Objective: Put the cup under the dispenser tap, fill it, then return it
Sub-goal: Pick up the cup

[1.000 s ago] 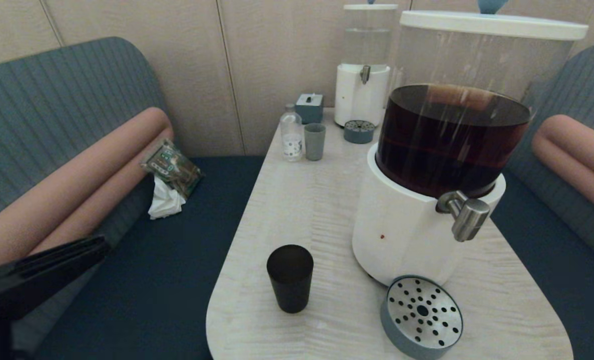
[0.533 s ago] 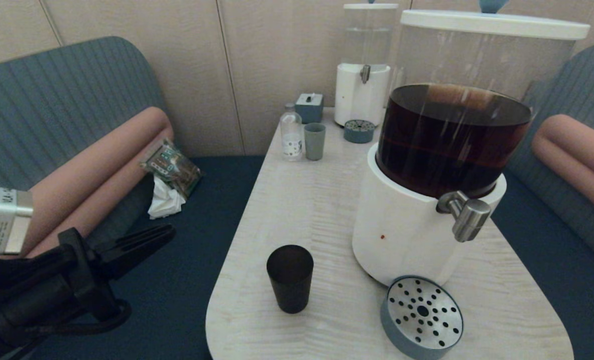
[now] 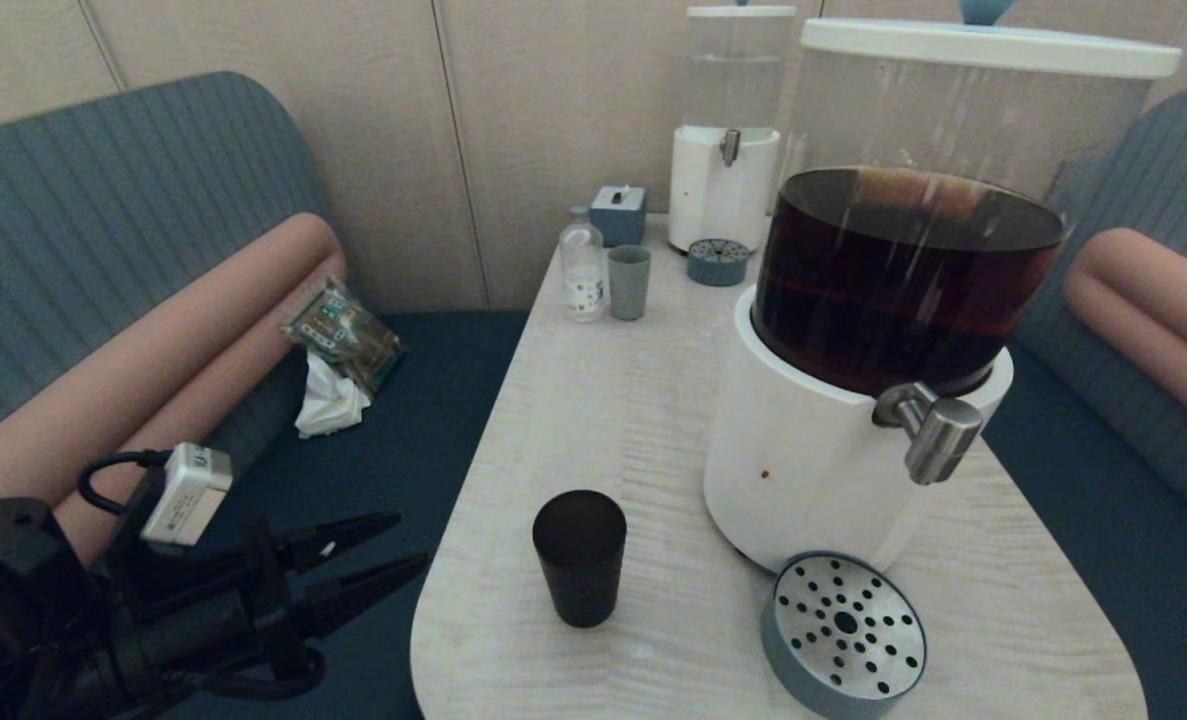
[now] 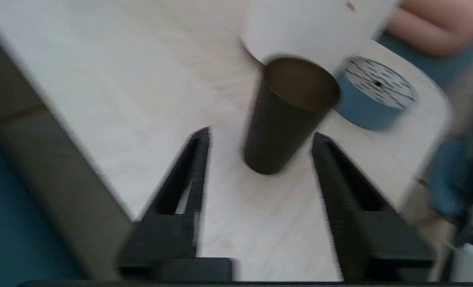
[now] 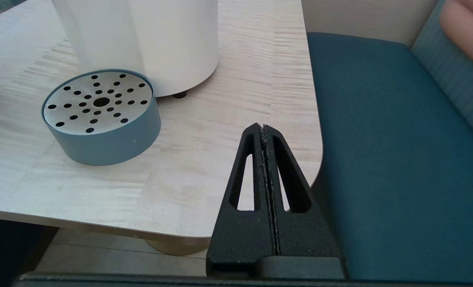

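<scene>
The dark cup (image 3: 580, 555) stands upright on the pale table (image 3: 613, 400), left of the big dispenser's white base (image 3: 803, 470). The steel dispenser tap (image 3: 933, 430) juts from that base, above the round blue drip tray (image 3: 843, 635). My left gripper (image 3: 408, 545) hovers off the table's left edge, level with the cup, open and empty. In the left wrist view the cup (image 4: 284, 115) sits just beyond the left gripper (image 4: 262, 135), apart from both tips. My right gripper (image 5: 263, 127) is shut and empty over the table's near right corner.
At the far end of the table stand a smaller clear-liquid dispenser (image 3: 728, 150), its small drip tray (image 3: 718, 263), a grey-green cup (image 3: 629, 283), a small bottle (image 3: 583, 268) and a blue box (image 3: 618, 215). Blue seats flank the table; a packet and tissue (image 3: 338, 360) lie on the left one.
My left arm has come down and forward toward the cup, and its fingers have gone from shut to open. The cup and dispenser have not moved.
</scene>
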Available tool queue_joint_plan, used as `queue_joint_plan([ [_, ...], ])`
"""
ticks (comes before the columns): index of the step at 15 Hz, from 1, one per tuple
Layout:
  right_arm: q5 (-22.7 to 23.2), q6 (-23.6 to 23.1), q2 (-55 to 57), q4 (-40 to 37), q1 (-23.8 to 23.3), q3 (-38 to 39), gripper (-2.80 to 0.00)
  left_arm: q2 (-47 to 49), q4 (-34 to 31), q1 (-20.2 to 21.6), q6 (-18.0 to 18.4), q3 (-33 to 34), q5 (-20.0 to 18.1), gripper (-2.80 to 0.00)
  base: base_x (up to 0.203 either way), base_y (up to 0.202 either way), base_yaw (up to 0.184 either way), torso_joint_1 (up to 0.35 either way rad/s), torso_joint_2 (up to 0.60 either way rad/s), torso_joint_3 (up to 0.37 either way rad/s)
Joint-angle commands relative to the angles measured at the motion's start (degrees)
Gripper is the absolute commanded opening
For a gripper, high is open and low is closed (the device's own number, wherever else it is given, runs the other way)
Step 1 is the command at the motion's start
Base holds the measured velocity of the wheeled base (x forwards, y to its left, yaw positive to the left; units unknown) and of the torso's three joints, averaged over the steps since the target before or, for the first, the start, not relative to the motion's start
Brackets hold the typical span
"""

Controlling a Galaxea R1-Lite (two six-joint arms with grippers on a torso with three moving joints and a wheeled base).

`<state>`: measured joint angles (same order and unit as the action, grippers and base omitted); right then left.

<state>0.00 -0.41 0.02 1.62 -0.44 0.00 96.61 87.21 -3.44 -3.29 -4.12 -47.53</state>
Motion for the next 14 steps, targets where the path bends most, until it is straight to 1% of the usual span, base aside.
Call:
queue_joint_plan([
  [1, 0.0, -0.02, -0.02, 0.05, 0.0, 0.53, -2.8, 4.18, 0.45, 0.01, 0.04, -0.4, -1.4, 0.0, 0.0, 0.0, 0.0, 0.0, 0.0, 0.0],
  [5, 0.0, -0.02, -0.02, 0.05, 0.0, 0.53, -2.8, 8.01, 0.45, 0.01, 1.48, 1.05, -2.04, 0.0, 0.0, 0.0, 0.0, 0.0, 0.0, 0.0],
  [7, 0.0, -0.02, -0.02, 0.05, 0.0, 0.53, -2.8, 10.63, 0.45, 0.01, 2.27, 0.74, -4.06, 0.0, 0.0, 0.0, 0.0, 0.0, 0.0, 0.0],
  [9, 0.0, -0.02, -0.02, 0.05, 0.0, 0.53, -2.8, 12.6, 0.45, 0.01, 3.97, 0.2, -8.36, 0.0, 0.0, 0.0, 0.0, 0.0, 0.0, 0.0],
  [11, 0.0, -0.02, -0.02, 0.05, 0.0, 0.53, -2.8, 14.08, 0.45, -0.07, 7.37, -1.05, -14.25, 0.0, 0.0, 0.0, 0.0, 0.0, 0.0, 0.0],
  [14, 0.0, -0.02, -0.02, 0.05, 0.0, 0.53, -2.8, 15.43, 0.45, -0.08, 8.4, -4.43, -19.49, 0.0, 0.0, 0.0, 0.0, 0.0, 0.0, 0.0],
])
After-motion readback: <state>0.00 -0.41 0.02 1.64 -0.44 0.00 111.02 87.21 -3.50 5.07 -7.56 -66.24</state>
